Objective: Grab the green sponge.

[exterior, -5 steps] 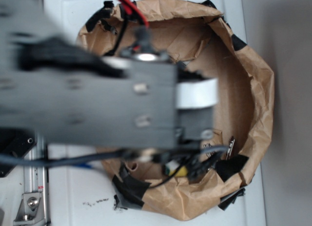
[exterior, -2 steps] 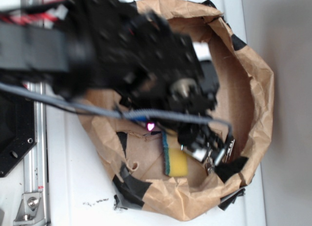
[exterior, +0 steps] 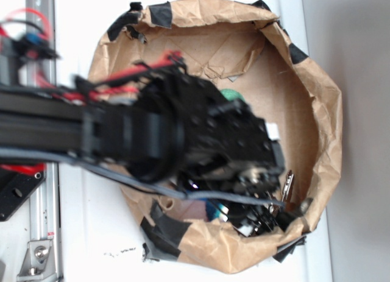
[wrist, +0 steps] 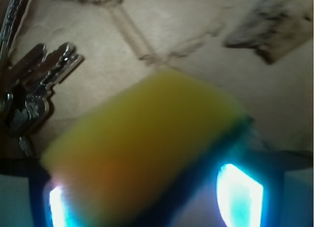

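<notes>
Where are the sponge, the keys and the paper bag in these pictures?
green sponge (wrist: 147, 143), wrist view, on its yellow foam face.
keys (wrist: 37, 89), wrist view, on the metal blades.
paper bag (exterior: 326, 117), exterior view, on its crumpled right wall.

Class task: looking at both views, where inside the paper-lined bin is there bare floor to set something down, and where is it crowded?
Bare floor: the right part by the paper wall, and top centre above the green ball. Crowded: bottom, where the claw, sponge and keys cluster.

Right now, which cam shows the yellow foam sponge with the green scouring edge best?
Wrist. The yellow foam sponge with the green scouring edge fills the frame, blurred, with its dark green layer along the lower right side and a bunch of metal keys to the left. In the exterior view the black robot arm covers nearly all of it.
</notes>
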{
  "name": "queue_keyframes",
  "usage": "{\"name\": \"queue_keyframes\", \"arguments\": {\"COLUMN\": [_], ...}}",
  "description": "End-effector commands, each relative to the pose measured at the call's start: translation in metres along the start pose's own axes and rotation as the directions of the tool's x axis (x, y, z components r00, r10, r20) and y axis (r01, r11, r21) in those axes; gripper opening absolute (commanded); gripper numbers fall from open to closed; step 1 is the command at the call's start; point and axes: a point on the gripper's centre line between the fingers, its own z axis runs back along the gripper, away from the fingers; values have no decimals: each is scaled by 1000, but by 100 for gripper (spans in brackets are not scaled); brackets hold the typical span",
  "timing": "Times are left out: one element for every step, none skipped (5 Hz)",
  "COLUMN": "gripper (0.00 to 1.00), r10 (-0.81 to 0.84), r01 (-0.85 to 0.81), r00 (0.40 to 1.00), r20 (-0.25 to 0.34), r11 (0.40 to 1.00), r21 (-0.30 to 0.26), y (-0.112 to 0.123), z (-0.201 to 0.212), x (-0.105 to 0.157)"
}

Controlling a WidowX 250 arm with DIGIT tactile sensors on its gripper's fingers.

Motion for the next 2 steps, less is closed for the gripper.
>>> {"name": "queue_keyframes", "arguments": {"gripper": [0,0], "r10": [-211,-304], "r01": [208,328], "r00": [970,895], "r20": [124,326], "r11": [977,945], "r21": [35,-17], "y": [-5,14], "z": [54,112], "x": [-1,11]}}
